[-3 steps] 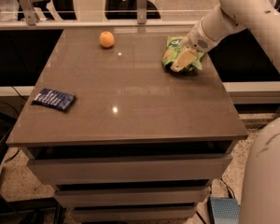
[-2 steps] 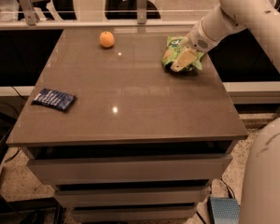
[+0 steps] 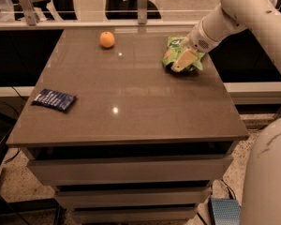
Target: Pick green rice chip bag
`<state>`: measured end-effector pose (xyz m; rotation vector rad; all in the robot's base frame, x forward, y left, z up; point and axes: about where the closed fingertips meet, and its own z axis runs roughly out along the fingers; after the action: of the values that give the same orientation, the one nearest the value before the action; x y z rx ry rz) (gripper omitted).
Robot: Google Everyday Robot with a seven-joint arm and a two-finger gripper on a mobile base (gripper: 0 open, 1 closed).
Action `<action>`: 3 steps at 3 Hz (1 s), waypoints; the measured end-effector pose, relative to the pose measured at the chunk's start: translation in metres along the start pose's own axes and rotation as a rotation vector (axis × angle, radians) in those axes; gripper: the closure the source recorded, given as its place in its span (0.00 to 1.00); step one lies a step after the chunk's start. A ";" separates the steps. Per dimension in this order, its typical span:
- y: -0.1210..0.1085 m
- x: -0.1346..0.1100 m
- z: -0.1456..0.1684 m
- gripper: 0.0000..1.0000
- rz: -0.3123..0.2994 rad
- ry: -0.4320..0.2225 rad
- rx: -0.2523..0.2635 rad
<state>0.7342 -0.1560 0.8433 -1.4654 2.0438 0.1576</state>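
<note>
The green rice chip bag (image 3: 171, 54) lies crinkled on the brown table (image 3: 131, 93) near its far right edge. My gripper (image 3: 181, 63) comes in from the upper right on the white arm (image 3: 225, 18) and sits down on the bag, covering its right part. The bag rests on the table top.
An orange fruit (image 3: 107, 39) sits at the far middle of the table. A flat dark blue packet (image 3: 54, 100) lies near the left edge. A metal rail (image 3: 84, 25) runs behind the table. Drawers are below the top, and a white robot part (image 3: 271, 172) stands at the lower right.
</note>
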 end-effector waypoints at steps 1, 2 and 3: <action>0.000 0.000 0.000 0.58 0.000 0.000 0.000; 0.000 -0.001 -0.001 0.36 0.000 0.000 0.000; 0.000 -0.001 -0.001 0.13 0.000 0.000 0.000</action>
<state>0.7343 -0.1559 0.8445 -1.4657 2.0439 0.1580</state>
